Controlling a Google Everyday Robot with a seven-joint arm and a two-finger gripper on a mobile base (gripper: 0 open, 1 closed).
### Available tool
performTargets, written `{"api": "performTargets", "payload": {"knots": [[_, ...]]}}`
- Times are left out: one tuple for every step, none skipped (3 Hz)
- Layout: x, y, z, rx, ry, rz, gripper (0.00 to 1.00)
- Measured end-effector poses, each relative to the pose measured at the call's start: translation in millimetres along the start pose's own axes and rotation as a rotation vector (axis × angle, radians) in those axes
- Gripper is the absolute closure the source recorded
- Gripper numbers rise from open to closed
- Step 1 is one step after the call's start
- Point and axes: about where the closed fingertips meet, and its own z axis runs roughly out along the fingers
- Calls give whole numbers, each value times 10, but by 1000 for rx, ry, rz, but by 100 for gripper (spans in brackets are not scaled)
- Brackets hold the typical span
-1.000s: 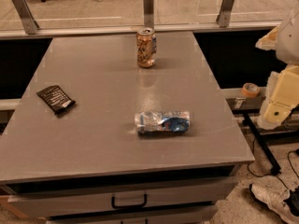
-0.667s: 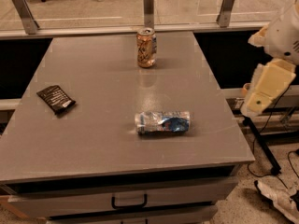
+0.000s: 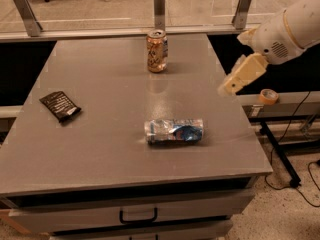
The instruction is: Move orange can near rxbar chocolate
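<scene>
The orange can (image 3: pixel 156 51) stands upright near the far edge of the grey table (image 3: pixel 100 149), about mid-width. The rxbar chocolate (image 3: pixel 60 105), a flat dark wrapper with white print, lies near the table's left edge. My gripper (image 3: pixel 239 77) hangs from the white arm (image 3: pixel 290 29) over the table's right edge, well right of the orange can and lower in the view. It holds nothing.
A crushed silver-and-blue can (image 3: pixel 174 131) lies on its side in the middle of the table's near half. A roll of tape (image 3: pixel 269 96) sits on a ledge to the right. Metal posts (image 3: pixel 159 6) and a glass rail run behind the table. A drawer handle (image 3: pixel 138 216) is below.
The arm has swung in from the right, bringing the gripper from beside the table to over its right edge. The cans and the bar have not moved.
</scene>
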Motion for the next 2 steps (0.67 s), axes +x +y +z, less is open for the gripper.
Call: {"api": "performTargets", "payload": {"knots": [[-113,-488,504,75,-190,74,0],[-115,-483,507,73,-190,73,0]]}}
